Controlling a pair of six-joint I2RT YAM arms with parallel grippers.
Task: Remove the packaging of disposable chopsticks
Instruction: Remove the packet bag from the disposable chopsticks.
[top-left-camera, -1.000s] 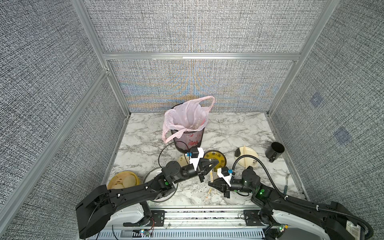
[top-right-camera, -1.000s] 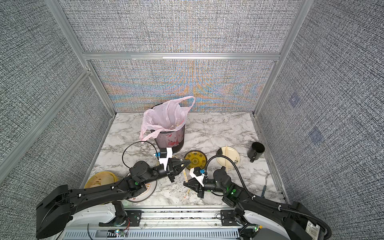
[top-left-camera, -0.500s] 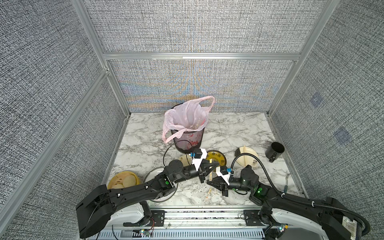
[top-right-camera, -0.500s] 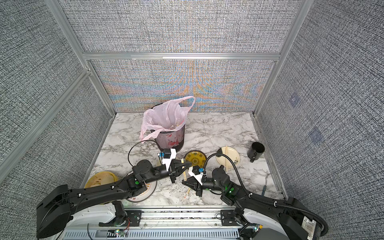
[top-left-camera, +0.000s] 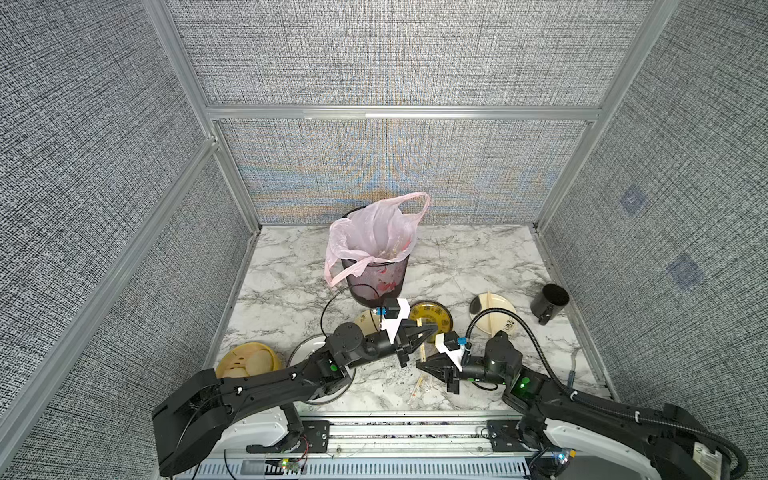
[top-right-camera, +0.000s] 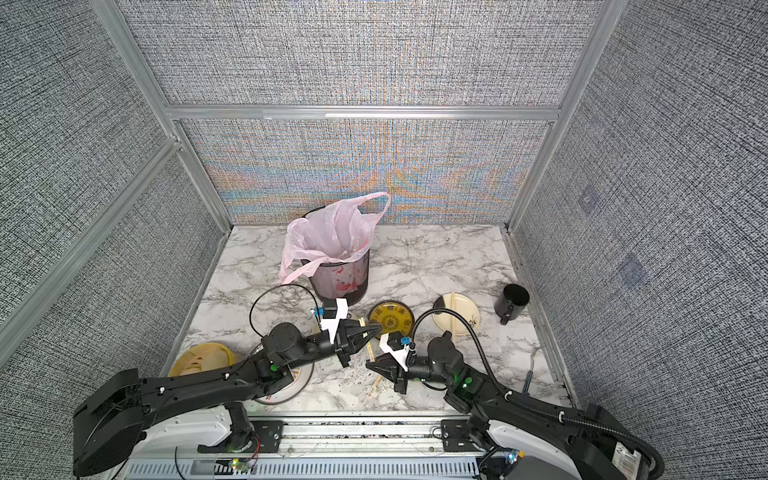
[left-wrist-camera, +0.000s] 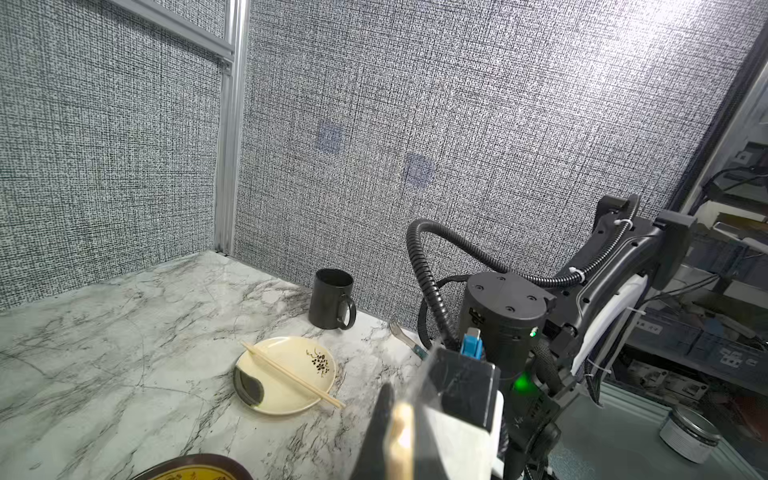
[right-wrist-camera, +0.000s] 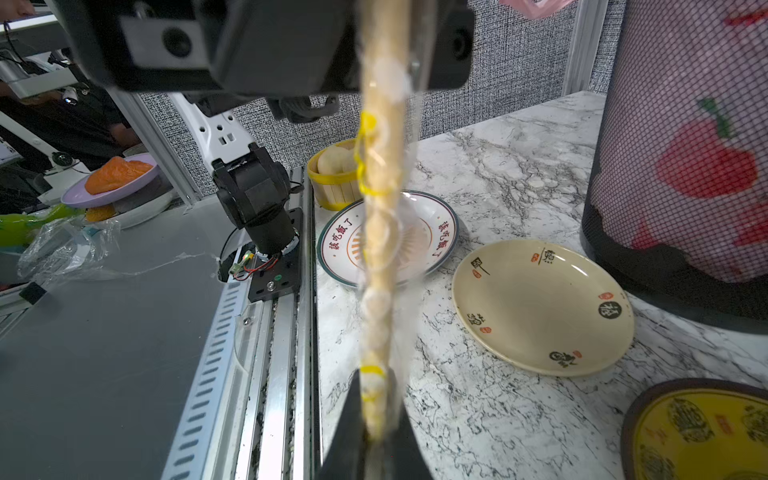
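From above, in both top views: left gripper (top-left-camera: 430, 329) and right gripper (top-left-camera: 419, 364) tip to tip near the table's front edge. Each clamped on one end of a long narrow clear plastic sleeve (top-left-camera: 423, 347) with a pair of thin pale bamboo chopsticks (top-left-camera: 421, 357) inside, lifted off the white-and-grey marbled tabletop (top-left-camera: 457, 257). Judged as the pull-apart stage. To do it well: pin the sticks through the film at one end, pinch only film at the other, then draw straight apart along the sticks. No twisting, lest the film merely stretch or the pair slip sideways.

Through the left wrist camera: only a pale stick end between dark fingers (left-wrist-camera: 376, 432) at the frame's edge. Beyond, a round cream plate (left-wrist-camera: 286, 401) bearing bare chopsticks (left-wrist-camera: 291, 376), and a black mug (left-wrist-camera: 332, 299) by the wall.

Through the right wrist camera: sleeve stretched between both closed grippers, crinkled film loose around the sticks. Marble flecked with dark specks. Close by, a black mesh bin lined with a pink plastic bag (right-wrist-camera: 685, 187), with plates around it. Grey woven panels (top-left-camera: 374, 62) on an aluminium frame (top-left-camera: 399, 113) on three sides.
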